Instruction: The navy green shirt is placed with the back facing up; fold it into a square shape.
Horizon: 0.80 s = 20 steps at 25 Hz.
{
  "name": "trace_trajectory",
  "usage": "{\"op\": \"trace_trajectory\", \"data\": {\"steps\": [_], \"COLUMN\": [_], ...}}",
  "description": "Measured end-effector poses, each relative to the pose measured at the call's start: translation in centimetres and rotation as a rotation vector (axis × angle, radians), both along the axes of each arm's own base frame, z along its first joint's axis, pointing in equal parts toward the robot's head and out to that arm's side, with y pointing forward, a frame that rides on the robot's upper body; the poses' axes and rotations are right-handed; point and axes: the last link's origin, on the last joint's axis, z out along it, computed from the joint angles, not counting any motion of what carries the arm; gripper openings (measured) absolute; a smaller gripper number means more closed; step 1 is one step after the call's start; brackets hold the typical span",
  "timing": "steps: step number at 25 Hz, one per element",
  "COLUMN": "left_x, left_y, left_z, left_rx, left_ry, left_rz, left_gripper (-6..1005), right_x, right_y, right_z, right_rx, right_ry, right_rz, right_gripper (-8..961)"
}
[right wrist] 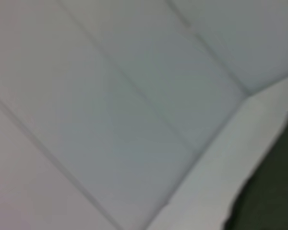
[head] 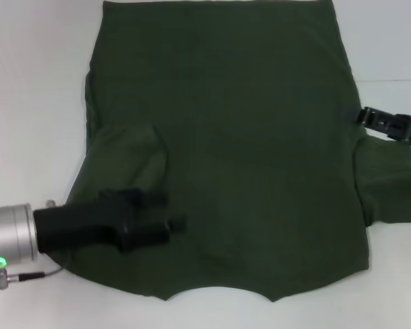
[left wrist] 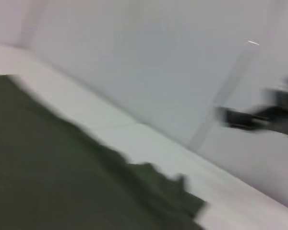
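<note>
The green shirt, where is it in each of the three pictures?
Head view: the shirt fills the middle, spread flat, with the left gripper over its near left part.
Left wrist view: the shirt covers the lower left.
Right wrist view: only a dark edge of the shirt in the lower right corner.
Shared landmark: the white table beside the shirt.

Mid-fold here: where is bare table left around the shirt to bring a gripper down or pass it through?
Bare table runs along the navy green shirt on the robot's left, and at the far right corner above the right gripper. A thin strip lies below the neckline. The near left is crowded: the left gripper sits over the folded-in sleeve.
</note>
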Motion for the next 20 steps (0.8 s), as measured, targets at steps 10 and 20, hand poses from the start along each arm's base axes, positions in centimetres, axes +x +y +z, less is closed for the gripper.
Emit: {"op": "trace_trajectory", "data": {"steps": [10, 20], "left_x": [1.5, 1.3], "left_y": [-2.4, -2.7], "left_z": [-1.9, -2.6], "left_rx": [-0.096, -0.093], "left_ry": [-0.005, 0.021], "left_rz": [-0.236, -0.285], "left_gripper": [710, 704], "right_x": [3.4, 6.1], "right_y": [1.2, 1.5], "right_z": [2.6, 4.0], "right_rx": [-0.012, -0.026], "right_ry": [-0.115, -0.174], "right_rz": [-0.272, -0.458], "right_gripper": [848, 848]}}
